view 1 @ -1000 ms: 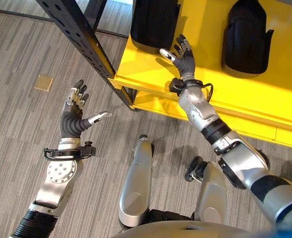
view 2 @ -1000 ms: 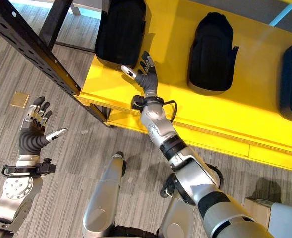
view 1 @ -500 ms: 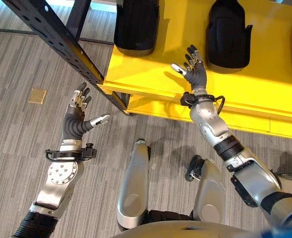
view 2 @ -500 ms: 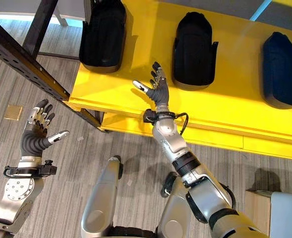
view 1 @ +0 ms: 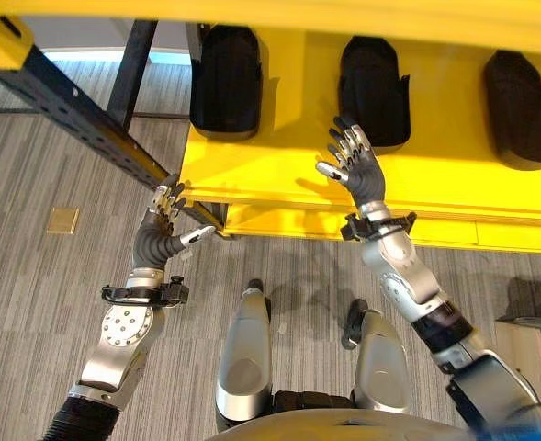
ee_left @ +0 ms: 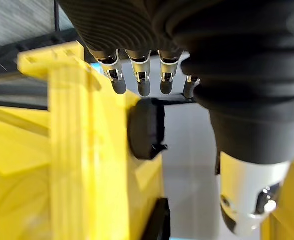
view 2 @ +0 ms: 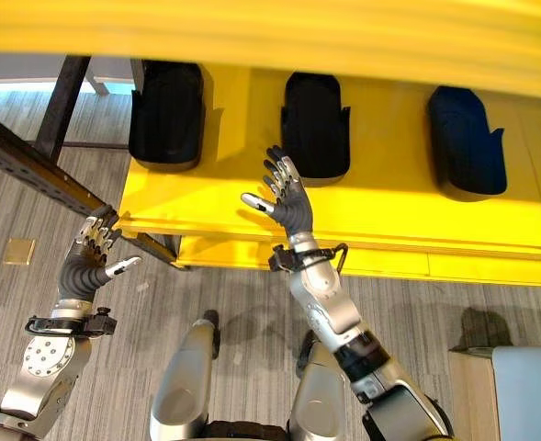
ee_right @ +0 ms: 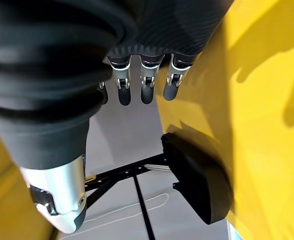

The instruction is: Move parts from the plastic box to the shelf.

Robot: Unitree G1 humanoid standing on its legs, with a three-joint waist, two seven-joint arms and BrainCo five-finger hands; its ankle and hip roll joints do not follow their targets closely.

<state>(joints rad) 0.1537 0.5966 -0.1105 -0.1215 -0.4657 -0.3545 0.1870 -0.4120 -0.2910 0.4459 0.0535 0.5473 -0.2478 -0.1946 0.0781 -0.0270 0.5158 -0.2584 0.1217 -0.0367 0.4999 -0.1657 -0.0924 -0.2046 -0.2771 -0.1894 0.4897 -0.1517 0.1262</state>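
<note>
A: The floor is grey striped carpet, and a yellow shelf runs across the far side, with a black perforated upright slanting down to its left corner.

B: And the parts?

A: Three dark moulded parts lie in a row on the shelf, well apart from one another. The left part and the middle part are black, and the right part looks dark blue. Each has its long axis running front to back across the shelf, with the rounded end toward the back and the wider, notched end toward the front edge.

B: Where is the right hand?

A: The right hand is raised over the shelf's front part, just in front of the middle part and not touching it. Its fingers are straight and spread, and hold nothing.

B: The left one?

A: The left hand is up beside the shelf's left corner, close to the black upright. Its fingers are also straight and loose, thumb out to the side, and it is empty.
</note>
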